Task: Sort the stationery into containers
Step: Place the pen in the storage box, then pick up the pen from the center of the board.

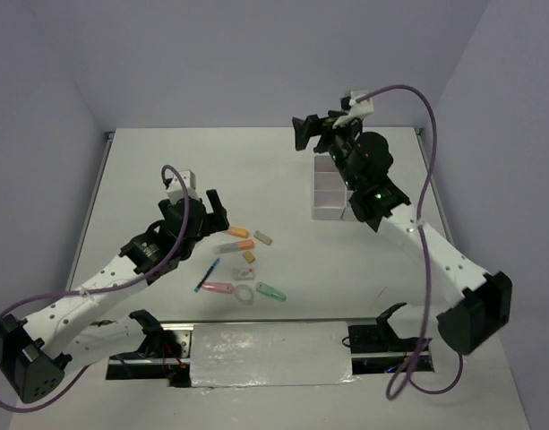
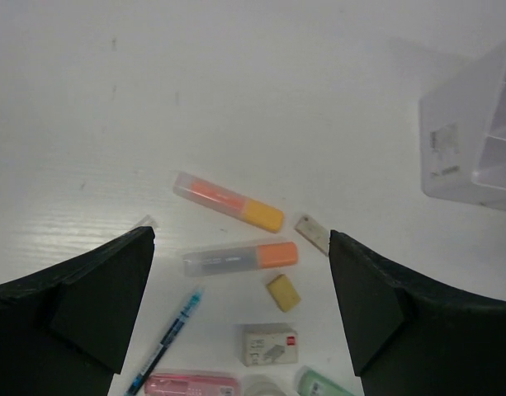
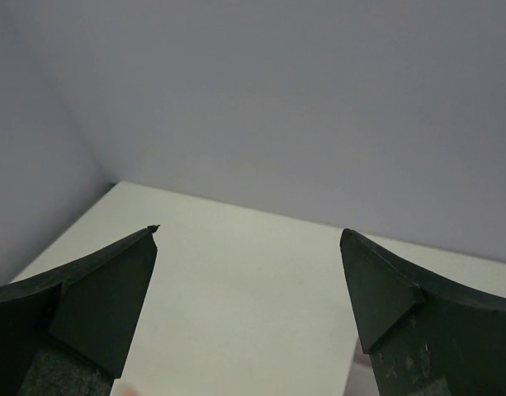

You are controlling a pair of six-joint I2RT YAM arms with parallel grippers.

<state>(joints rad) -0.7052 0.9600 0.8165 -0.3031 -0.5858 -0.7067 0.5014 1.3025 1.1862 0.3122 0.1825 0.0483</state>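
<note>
Left of the containers [image 2: 461, 144], highlighters [image 2: 228, 200] lie apart beneath the spread left tool [image 2: 241, 234].

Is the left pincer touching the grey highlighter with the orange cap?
Apart. In the left wrist view, bare table shows between the highlighter and each finger of the open left pincer.

from above and behind, your top view takes in the whole bench [image 1: 167, 170]. left wrist looks down close over the stationery [image 2: 228, 200], shared with top. right wrist faces the far wall [image 3: 277, 99].
</note>
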